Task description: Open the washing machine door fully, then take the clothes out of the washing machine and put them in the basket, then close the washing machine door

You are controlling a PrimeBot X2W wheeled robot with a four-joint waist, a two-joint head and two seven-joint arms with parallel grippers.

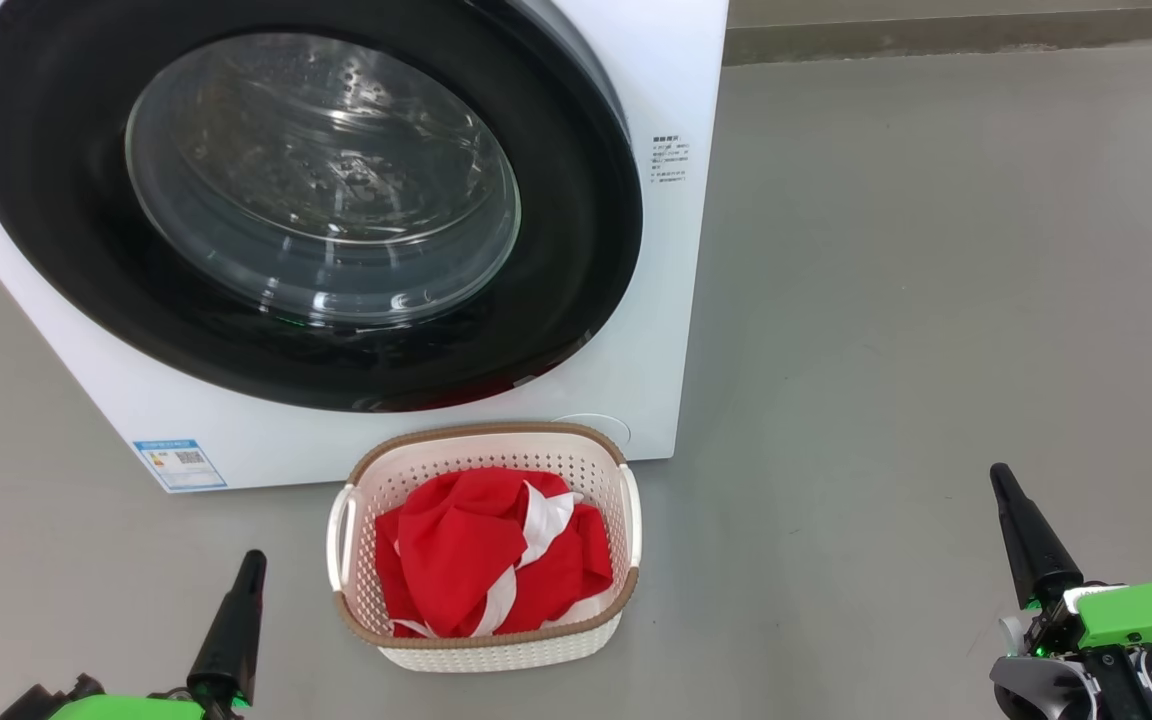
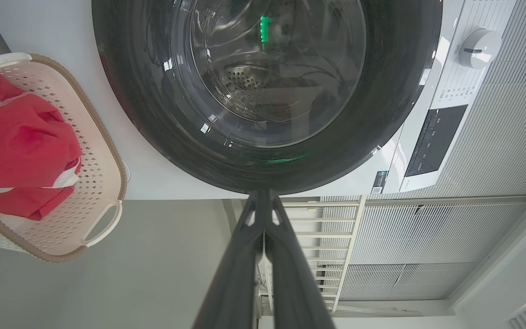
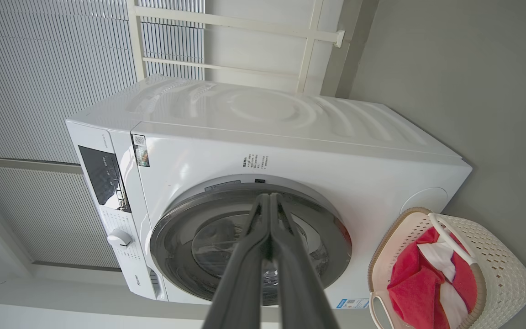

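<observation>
The white washing machine stands ahead, and its black-rimmed round door with the clear glass window lies flat against its front. On the floor just before it sits the cream basket with red and white clothes piled inside. My left gripper is low at the left of the basket, fingers pressed together and empty. At the far right my right gripper is likewise shut on nothing. The door and basket show in the left wrist view beyond the left gripper, and in the right wrist view the door and basket lie past the right gripper.
Grey floor spreads wide to the machine's right. A white control panel with a dial tops the machine's front. Behind the machine are ribbed white wall panels and a white railing.
</observation>
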